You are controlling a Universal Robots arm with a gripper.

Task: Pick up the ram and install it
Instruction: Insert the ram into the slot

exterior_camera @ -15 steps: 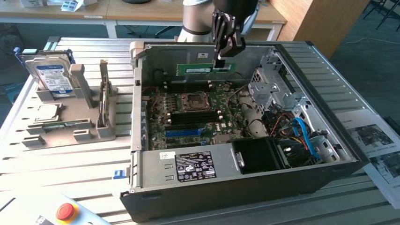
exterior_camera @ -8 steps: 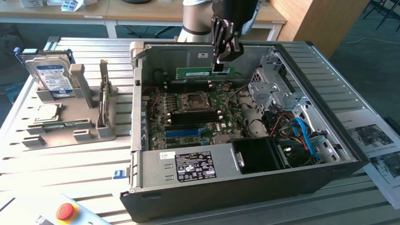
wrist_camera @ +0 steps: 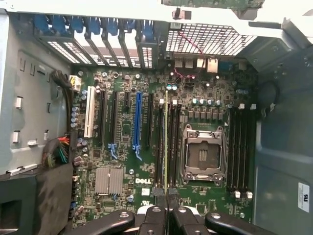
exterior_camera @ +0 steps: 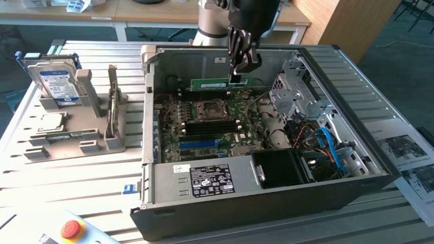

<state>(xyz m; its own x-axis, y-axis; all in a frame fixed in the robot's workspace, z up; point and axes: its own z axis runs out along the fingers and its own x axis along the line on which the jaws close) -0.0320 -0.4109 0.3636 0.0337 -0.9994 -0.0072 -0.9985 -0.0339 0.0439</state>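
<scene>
A robot gripper [exterior_camera: 237, 76], jaws clamped on the top edge of the ram [exterior_camera: 215, 84], holds the green stick edge-down over the motherboard [exterior_camera: 224, 119] inside the open computer case [exterior_camera: 271, 201], lined up lengthwise with the black memory slots [wrist_camera: 176, 147], apparently for pressing straight in.

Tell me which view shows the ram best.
The exterior view: the ram shows its broad green face and white label there, held by the gripper. In the wrist view the ram is edge-on, a thin line.
</scene>
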